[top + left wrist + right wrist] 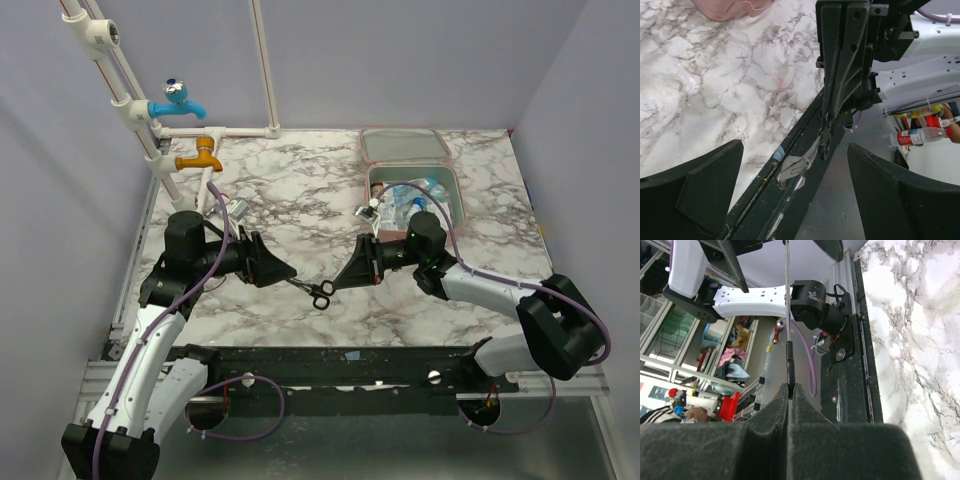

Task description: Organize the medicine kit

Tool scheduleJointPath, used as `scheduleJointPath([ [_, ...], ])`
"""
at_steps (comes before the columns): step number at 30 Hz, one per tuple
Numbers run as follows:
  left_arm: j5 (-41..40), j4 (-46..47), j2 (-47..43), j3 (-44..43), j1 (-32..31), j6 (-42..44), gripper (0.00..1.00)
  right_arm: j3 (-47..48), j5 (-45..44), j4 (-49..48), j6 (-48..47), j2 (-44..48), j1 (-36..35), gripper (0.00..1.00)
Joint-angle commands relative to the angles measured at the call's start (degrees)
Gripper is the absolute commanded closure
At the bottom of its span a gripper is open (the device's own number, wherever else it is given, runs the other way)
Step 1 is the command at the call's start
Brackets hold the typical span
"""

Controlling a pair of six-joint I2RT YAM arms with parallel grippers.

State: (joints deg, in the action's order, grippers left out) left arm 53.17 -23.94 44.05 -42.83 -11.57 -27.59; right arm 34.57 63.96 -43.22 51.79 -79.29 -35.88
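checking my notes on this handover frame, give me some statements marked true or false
The right gripper is shut on the scissors. True.
The left gripper is clamped shut. False: its jaws stand wide apart.
The medicine kit is zipped closed. False: it lies open, with items inside.
The medicine kit sits toward the far right of the table. True.

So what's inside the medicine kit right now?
The medicine kit lies open, holding jumbled small bottles. The right arm covers its near end, so anything there is hidden.
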Motion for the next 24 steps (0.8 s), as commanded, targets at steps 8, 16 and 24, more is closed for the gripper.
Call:
scheduleJointPath([
  [8, 8.30, 3.15, -1.96, 2.81, 0.41, -2.74, 0.36, 2.07, 2.00, 2.44, -1.80, 0.22, -0.51, 0.99],
  [16, 10.54, 5.11, -1.51, 3.19, 0.41, -4.05, 0.57, 2.46, 1.37, 5.68, -3.63, 0.58, -0.84, 0.99],
  [24, 11.17, 5.29, -1.61, 3.45, 0.39, -4.18, 0.85, 3.20, 0.12, 8.77, -5.49, 0.98, -0.86, 0.99],
])
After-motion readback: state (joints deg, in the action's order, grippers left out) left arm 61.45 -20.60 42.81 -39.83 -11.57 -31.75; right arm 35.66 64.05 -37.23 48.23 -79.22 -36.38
